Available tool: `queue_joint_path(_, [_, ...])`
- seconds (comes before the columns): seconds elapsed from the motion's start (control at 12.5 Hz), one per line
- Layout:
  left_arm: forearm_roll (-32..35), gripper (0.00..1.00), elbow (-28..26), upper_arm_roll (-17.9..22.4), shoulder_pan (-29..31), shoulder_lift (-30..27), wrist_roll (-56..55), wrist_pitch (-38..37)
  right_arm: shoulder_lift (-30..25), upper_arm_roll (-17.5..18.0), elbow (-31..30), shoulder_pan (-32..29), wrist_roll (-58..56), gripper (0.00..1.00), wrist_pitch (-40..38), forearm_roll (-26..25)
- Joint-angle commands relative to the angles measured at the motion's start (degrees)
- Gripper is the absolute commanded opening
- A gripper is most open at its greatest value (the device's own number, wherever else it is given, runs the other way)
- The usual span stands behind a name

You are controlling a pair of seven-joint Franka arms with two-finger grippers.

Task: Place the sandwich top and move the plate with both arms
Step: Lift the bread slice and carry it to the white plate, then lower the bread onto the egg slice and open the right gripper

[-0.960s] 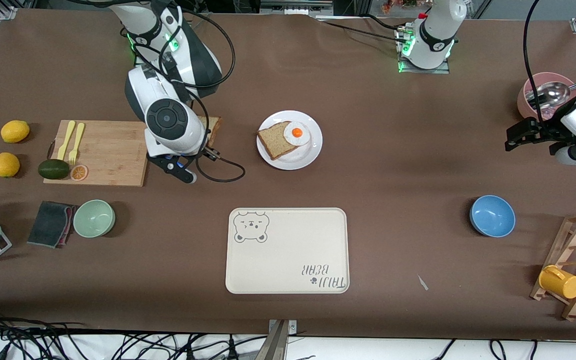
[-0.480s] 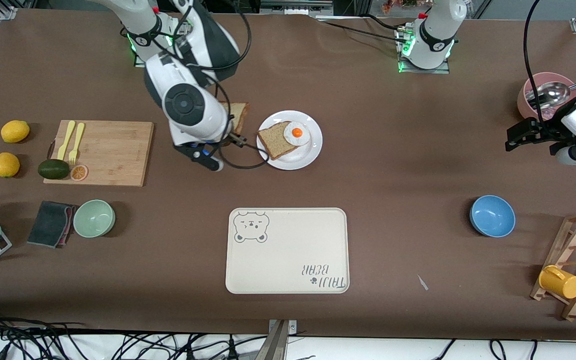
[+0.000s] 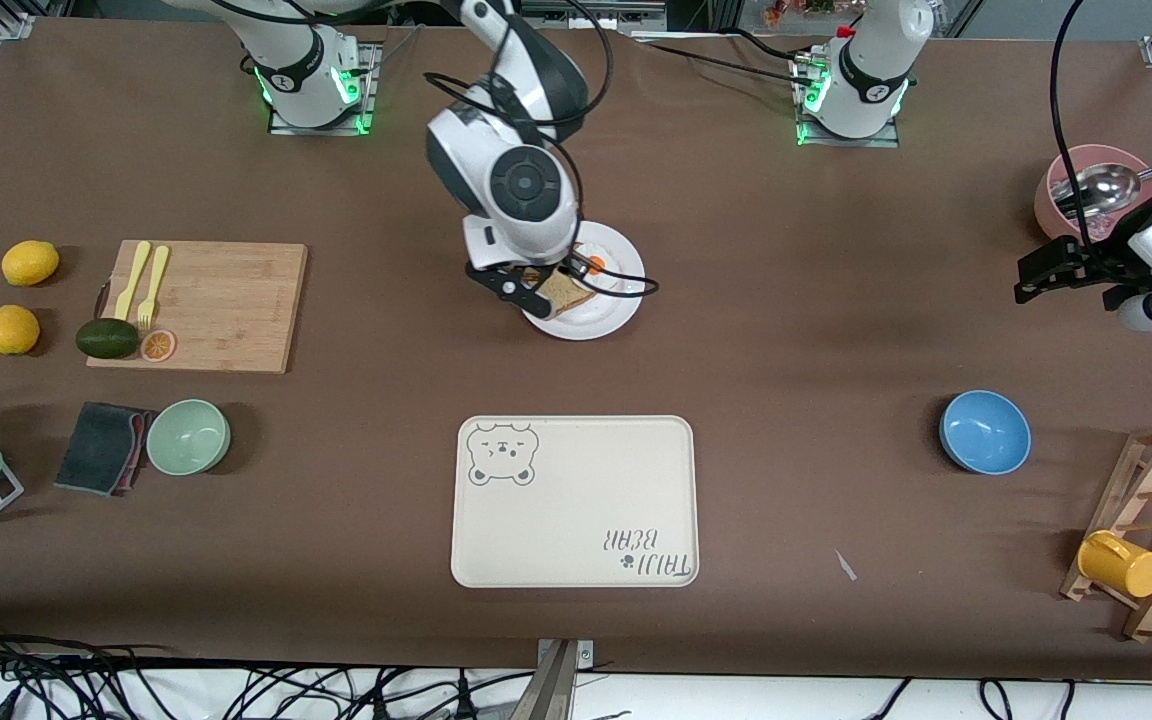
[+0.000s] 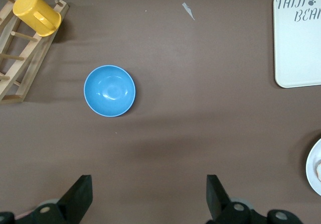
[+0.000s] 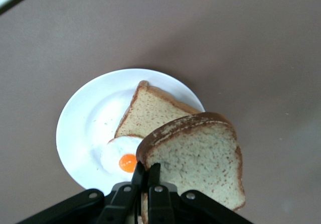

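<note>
The right claw (image 5: pixel 146 176), pressed together, pinches the pale speckled bread slice with a dark crust (image 5: pixel 200 161) by one edge, above the round white plate (image 5: pixel 83 128) bearing a browner slice (image 5: pixel 148 113) and fried egg (image 5: pixel 123 157). The left claw (image 4: pixel 148 196) waits spread wide above bare bench at its own end.

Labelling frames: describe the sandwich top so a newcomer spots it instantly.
Find the white plate in the table's middle, farther from the front camera than the bear tray. The right gripper, shut, holds the sandwich top over it. Unlike the browner slice under the fried egg, it is paler, speckled, round-topped.
</note>
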Motion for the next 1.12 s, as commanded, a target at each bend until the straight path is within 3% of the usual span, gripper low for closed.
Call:
queue_joint_path(0.0, [-0.4,1.0,0.9,-0.1,0.6,0.2,0.8,0.1,2.1,-0.5,2.7,0.3,1.6,0.0,0.7,-1.2])
queue_joint_path(0.72, [-0.4,1.0,0.5,-0.1,1.3,0.7,0.1,0.2,2.9,-0.7,2.8,0.3,3.2,0.0,4.1,-1.4])
queue_joint_path(1.04, [-0.4,1.0,0.7,-0.1,1.5,0.7,0.1,0.1,3.9,-0.6,2.8,2.4,3.2,0.0,5.0,-5.1])
